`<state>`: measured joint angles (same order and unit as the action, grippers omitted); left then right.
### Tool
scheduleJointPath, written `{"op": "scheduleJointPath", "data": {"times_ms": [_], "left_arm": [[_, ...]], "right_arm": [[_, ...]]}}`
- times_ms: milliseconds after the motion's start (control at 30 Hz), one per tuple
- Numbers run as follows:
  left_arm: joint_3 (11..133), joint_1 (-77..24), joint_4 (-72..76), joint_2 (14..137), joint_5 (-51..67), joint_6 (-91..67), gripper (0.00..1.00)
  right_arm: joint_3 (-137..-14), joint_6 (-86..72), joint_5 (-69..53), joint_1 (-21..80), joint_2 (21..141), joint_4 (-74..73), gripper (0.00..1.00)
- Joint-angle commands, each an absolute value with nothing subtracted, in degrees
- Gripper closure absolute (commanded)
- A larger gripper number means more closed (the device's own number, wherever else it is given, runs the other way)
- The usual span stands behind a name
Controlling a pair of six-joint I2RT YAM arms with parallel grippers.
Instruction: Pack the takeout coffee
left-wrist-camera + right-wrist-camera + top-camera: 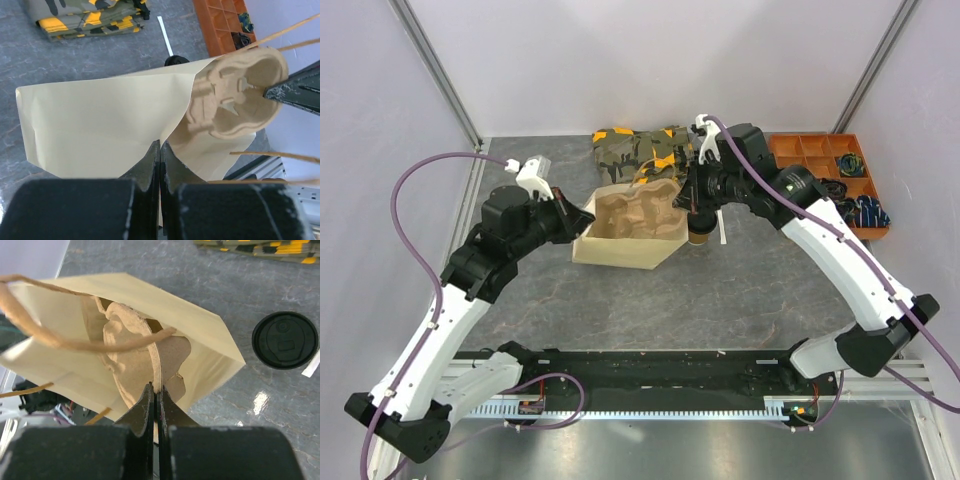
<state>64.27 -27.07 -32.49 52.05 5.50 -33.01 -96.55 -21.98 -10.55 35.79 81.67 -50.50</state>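
The takeout coffee (698, 236), a small tan cup with a black lid (285, 340), stands on the table just right of the tan paper bag (620, 252), outside it. The bag's mouth is open. My left gripper (160, 146) is shut on the bag's left rim (584, 216). Partly inside the bag is a brown pulp cup tray (127, 355), and my right gripper (157, 389) is shut on the tray's rim, above the bag's right side (692, 205). In the left wrist view only the top of the lid (176, 60) shows behind the bag.
A folded camouflage cloth (640, 150) lies behind the bag. An orange compartment box (825, 165) with small parts sits at the back right. A white strip (722, 228) lies beside the cup. The bag's twine handles (60, 342) loop across its mouth.
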Motion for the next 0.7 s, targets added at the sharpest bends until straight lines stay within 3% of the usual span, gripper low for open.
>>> {"op": "scheduleJointPath", "data": {"times_ms": [0,400,667], "left_arm": [[65.47,-27.60,-29.71,54.75,6.59,-37.35,0.98],[68.47,-27.42,-28.48,62.58,4.48,-41.84,0.98],[65.83,-26.81,-28.65,62.58,6.59,-43.77,0.98]], "right_arm": [[-101.25,-28.02,-3.00,37.88,84.19,-50.27,1.00],[-102.05,-30.15,4.13,40.96,90.09,-51.86,1.00],[-100.47,-29.18,0.18,40.87,94.22,-47.47,1.00]]}}
